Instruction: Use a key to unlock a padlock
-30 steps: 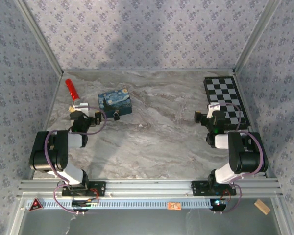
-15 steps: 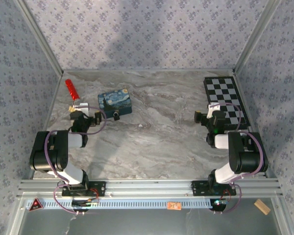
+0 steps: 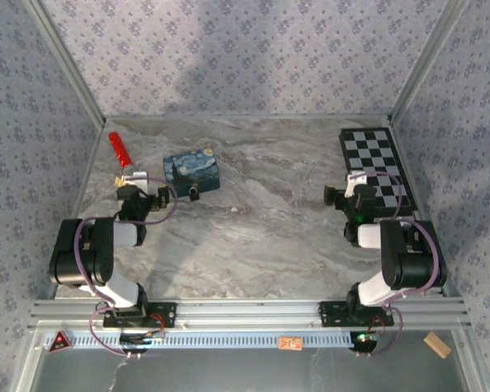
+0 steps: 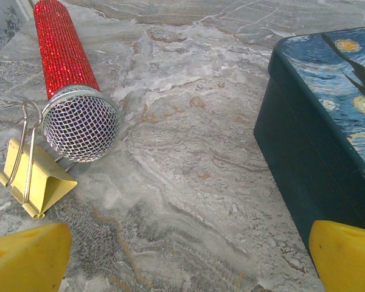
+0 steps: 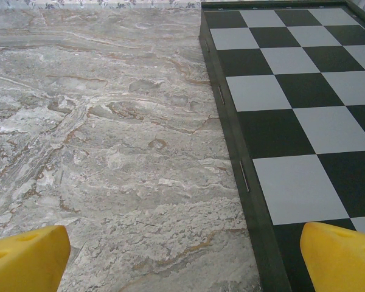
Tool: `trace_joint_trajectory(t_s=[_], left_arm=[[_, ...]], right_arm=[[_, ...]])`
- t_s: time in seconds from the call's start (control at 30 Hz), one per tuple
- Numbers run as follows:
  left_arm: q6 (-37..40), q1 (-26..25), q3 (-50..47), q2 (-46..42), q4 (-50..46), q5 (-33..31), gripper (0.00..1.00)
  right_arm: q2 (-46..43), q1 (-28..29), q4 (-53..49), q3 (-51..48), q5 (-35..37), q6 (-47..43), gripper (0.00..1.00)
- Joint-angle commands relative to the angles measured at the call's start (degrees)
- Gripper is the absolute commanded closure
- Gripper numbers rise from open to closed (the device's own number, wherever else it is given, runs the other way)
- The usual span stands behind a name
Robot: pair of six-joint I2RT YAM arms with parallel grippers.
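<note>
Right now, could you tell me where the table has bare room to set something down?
Free: the wide marble stretch between the blue tin and the chessboard. Crowded: the left side, where the microphone, yellow clip, tin and padlock sit close together.

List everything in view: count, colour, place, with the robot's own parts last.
padlock: one, black, by the tin's near side
tin: one, dark blue, table's left half
microphone: one, red, far left
binder clip: one, yellow, beside microphone's head
chessboard: one, black-and-white, far right
wooden block: one, tan, below near rail, right
table: one, grey marble
left gripper: one, yellow-tipped, open, near clip
right gripper: one, yellow-tipped, open, by chessboard
</note>
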Motion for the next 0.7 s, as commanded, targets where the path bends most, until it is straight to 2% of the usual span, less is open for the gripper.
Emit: trace_joint_trajectory(t_s=[0.0,0.1,0.2,0.3,0.4,0.5,0.63,0.67], left_arm=[[-0.5,0.4,1.0,-0.7,0.7,1.4,0.0],[-0.4,0.2,0.7,-1.8,0.2,0.7,0.0],[-0.3,-1.3,2.0,-7.8,-7.4,-2.8,0.0],[0.0,-4.2,4.2,-14.8,-17.6,-7.7,0.0],[-0.8,-7.9,4.1,-22.8,-22.2,-12.5,0.0],[-7.6,-8.8,6.0,-29.7,-30.2,-13.0,0.0],[-26.7,-8.8,12.4,-35.7,-47.6,-16.9,0.0],[-28.2,-8.7,14.0,-36.4,-51.5,-16.0,0.0]], right_arm=[[0.4,-0.4,0.2,0.9,-0.3,-0.7,0.01],[-0.1,-0.2,0.0,0.8,-1.0,-1.2,0.01],[-3.4,1.0,-3.2,1.3,-1.6,-3.0,0.01],[-9.6,2.5,-7.6,1.0,-0.9,-4.5,0.01],[-19.0,5.3,-14.0,1.4,1.5,-6.2,0.01],[-28.2,6.4,-22.1,3.7,-1.9,-3.3,0.01],[-39.2,7.4,-36.1,8.3,-8.9,2.4,0.01],[-41.2,7.5,-39.1,9.2,-10.1,4.4,0.01]])
